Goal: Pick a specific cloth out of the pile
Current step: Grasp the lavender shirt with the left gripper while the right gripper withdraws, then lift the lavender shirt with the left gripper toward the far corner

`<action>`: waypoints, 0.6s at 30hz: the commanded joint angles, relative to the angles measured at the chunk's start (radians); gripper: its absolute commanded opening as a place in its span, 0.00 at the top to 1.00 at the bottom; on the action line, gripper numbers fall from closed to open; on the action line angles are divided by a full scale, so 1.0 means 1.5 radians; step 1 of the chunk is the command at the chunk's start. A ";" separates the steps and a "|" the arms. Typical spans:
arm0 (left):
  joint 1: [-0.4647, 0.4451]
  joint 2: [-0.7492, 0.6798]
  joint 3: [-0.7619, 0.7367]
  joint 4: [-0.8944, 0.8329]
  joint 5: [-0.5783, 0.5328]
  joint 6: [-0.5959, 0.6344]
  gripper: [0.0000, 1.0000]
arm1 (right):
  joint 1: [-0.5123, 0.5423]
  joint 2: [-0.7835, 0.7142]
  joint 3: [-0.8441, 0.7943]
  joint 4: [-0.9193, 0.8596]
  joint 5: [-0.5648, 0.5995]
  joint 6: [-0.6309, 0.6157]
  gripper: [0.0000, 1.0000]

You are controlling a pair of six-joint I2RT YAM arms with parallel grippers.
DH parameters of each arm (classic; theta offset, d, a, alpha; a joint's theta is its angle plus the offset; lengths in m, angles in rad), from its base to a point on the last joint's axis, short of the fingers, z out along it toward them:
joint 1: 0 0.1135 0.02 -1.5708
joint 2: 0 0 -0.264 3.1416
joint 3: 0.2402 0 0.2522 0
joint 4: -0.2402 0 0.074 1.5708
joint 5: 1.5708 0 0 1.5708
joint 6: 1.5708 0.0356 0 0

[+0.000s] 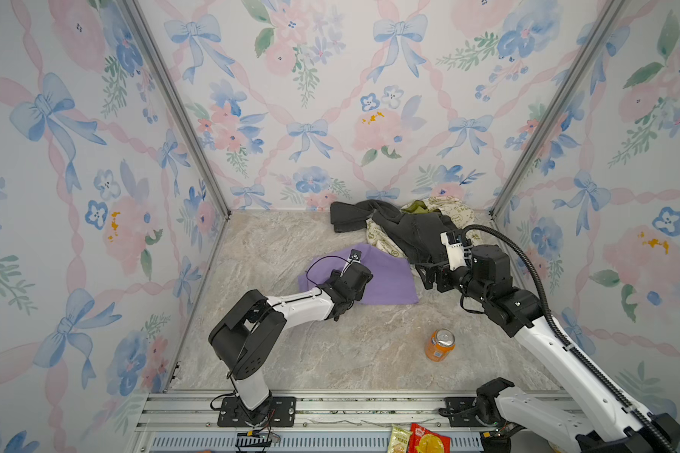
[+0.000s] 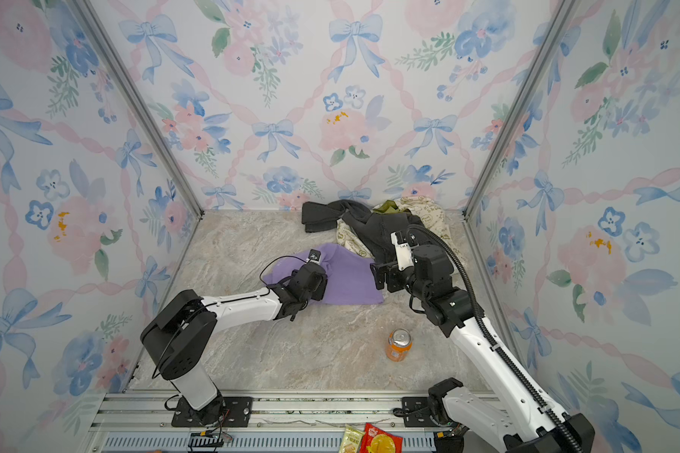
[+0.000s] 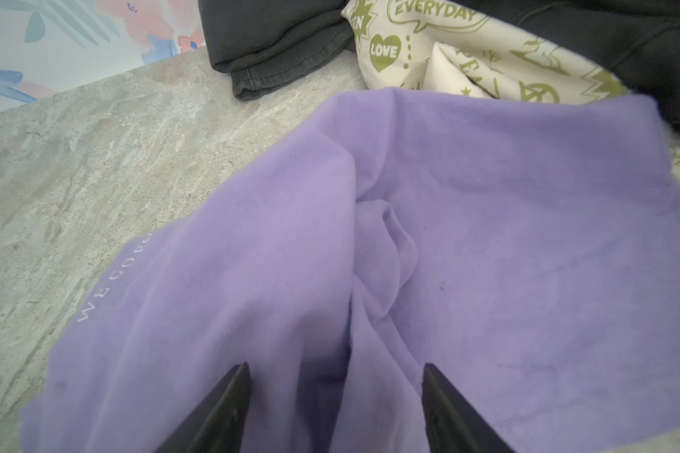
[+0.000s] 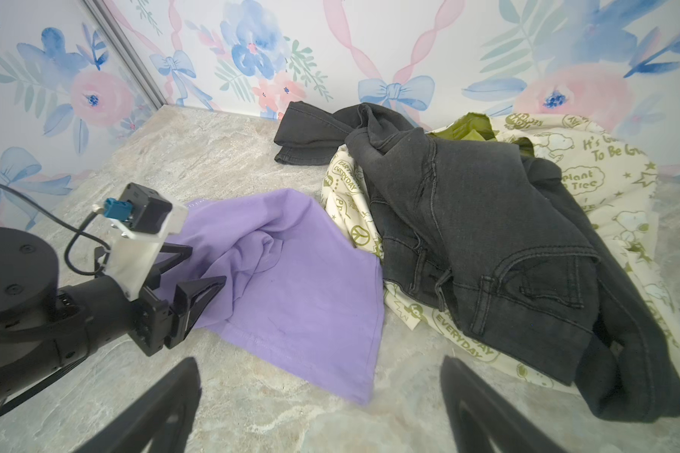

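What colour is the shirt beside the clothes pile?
The shirt is light purple with small white letters, clearest in the left wrist view.

Soft matt cloth [image 1: 389, 282], glossy stone-look table [image 1: 330, 353]

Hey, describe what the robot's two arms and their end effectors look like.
Both arms have white links and chunky black joints. The left arm has a thin black cable looping at its wrist; the right arm carries a thick ribbed black hose. Each wrist bears a white camera bracket. The left end effector and right end effector have black, pointed triangular fingers.
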State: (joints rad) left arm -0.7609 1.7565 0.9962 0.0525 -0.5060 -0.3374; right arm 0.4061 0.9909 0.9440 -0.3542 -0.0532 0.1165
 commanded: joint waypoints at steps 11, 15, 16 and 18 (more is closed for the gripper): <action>0.045 -0.022 0.030 0.048 -0.009 -0.007 1.00 | -0.023 -0.017 -0.041 0.016 -0.018 0.021 0.03; 0.073 -0.086 0.048 0.052 -0.043 0.016 1.00 | -0.023 -0.013 -0.041 0.019 -0.022 0.023 0.03; 0.080 -0.101 0.055 0.051 -0.051 0.023 1.00 | -0.024 -0.011 -0.041 0.021 -0.023 0.023 0.03; 0.096 -0.130 0.077 0.050 -0.058 0.040 1.00 | -0.024 -0.009 -0.041 0.025 -0.024 0.025 0.03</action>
State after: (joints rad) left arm -0.6441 1.6344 1.0557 0.0807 -0.5388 -0.3260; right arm 0.3794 0.9733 0.8940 -0.3412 -0.0753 0.1390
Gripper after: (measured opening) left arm 0.048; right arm 0.970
